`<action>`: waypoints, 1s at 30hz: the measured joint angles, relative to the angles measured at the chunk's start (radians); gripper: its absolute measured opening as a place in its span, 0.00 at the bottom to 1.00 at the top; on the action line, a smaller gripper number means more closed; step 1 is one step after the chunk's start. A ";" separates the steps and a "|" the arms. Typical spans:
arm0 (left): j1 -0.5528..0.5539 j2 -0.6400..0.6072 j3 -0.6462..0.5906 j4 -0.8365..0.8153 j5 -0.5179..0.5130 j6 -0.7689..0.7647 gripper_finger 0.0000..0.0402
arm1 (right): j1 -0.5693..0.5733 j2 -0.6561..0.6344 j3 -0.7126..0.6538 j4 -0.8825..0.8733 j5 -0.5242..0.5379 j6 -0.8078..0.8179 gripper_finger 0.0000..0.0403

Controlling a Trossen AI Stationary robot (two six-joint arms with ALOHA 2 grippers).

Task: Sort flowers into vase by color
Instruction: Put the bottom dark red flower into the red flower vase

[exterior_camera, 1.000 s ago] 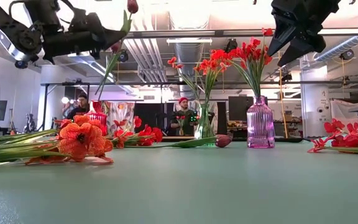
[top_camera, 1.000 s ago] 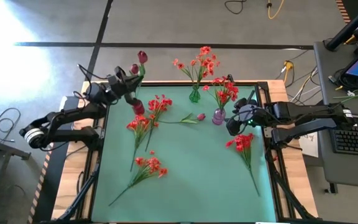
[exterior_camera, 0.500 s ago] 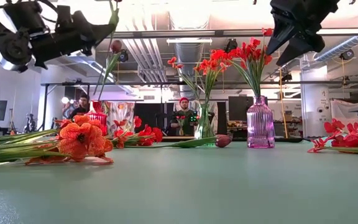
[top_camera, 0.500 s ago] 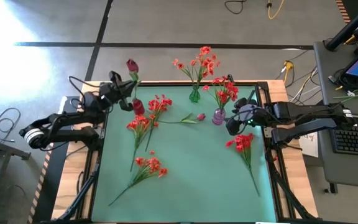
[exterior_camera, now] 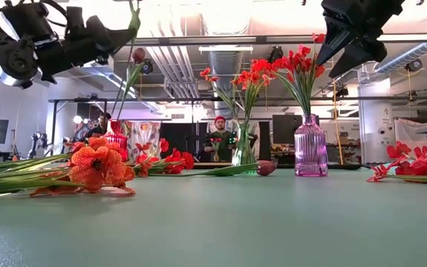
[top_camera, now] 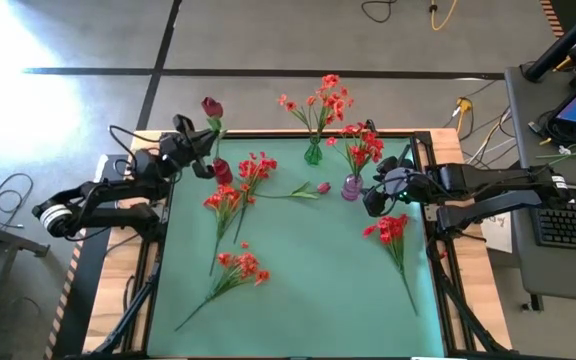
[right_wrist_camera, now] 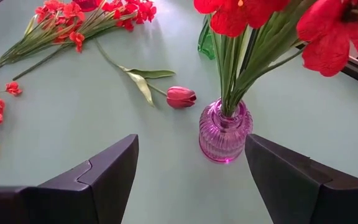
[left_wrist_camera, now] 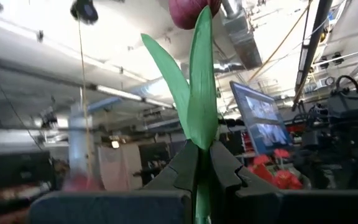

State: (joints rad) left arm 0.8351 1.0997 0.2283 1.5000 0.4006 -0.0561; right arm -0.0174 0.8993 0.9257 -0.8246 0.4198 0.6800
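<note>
Left gripper point(top_camera: 200, 155) sits raised over the mat's far-left corner, fingers point(left_wrist_camera: 185, 167) clamped tight on the green stalk of a magenta tulip point(top_camera: 211, 107); the bud stands above the gripper, leaves upright between the fingers in the left wrist view. A small red vase point(top_camera: 223, 172) stands on the mat just beside this gripper. Right gripper point(top_camera: 376, 198) hovers above the mat near the purple vase point(top_camera: 352, 187), jaws spread wide, holding nothing; in the right wrist view the vase sits between and beyond its two fingers. Purple vase holds bright red flowers point(top_camera: 360, 145). Green vase point(top_camera: 313, 153) at the far edge holds orange-red sprays point(top_camera: 320, 101). A second tulip point(top_camera: 322, 187) lies flat on the mat between the red and purple vases, bud just beside the purple vase. Loose stems on the green mat point(top_camera: 308, 290): two red bunches point(top_camera: 240, 185) near the red vase, an orange-red spray point(top_camera: 242, 266) toward the near-left, a red cluster point(top_camera: 390, 229) below the right gripper. Low view: two people point(exterior_camera: 218, 139) in the room behind the table.
</note>
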 joint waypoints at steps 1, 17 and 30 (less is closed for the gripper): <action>0.003 0.001 0.000 0.012 0.000 0.005 0.00 | 0.000 0.000 0.000 0.000 0.000 0.000 0.71; 0.014 0.144 0.000 0.052 -0.078 0.003 0.00 | 0.000 0.000 0.000 0.001 0.000 0.010 0.71; 0.012 0.081 0.005 0.071 -0.077 -0.068 0.00 | 0.000 0.000 0.000 0.001 0.002 0.009 0.71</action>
State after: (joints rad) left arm 0.8474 1.1802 0.2333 1.5714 0.3233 -0.1243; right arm -0.0177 0.8993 0.9257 -0.8234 0.4213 0.6888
